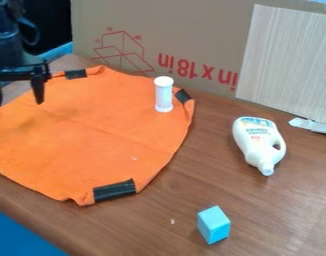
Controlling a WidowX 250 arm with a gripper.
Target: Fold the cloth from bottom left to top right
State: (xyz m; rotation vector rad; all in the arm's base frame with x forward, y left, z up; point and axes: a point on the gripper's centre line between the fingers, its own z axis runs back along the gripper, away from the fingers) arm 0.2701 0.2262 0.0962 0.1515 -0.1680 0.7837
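Hand [19, 91] gapes wide, holding nothing, near a matte, roughly rounded orange cloth [99, 135] with black rectangular edge patches [115, 190].

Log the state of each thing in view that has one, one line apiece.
Gripper: open, at the upper left, by the cloth.
Orange cloth: spread out, unfolded, slightly rumpled at its upper-left edge.
White cylinder: upright, on the cloth near its right-hand black patch.
White bottle: lying down on the table, neck toward the camera.
Blue block: resting on the table, off the cloth.
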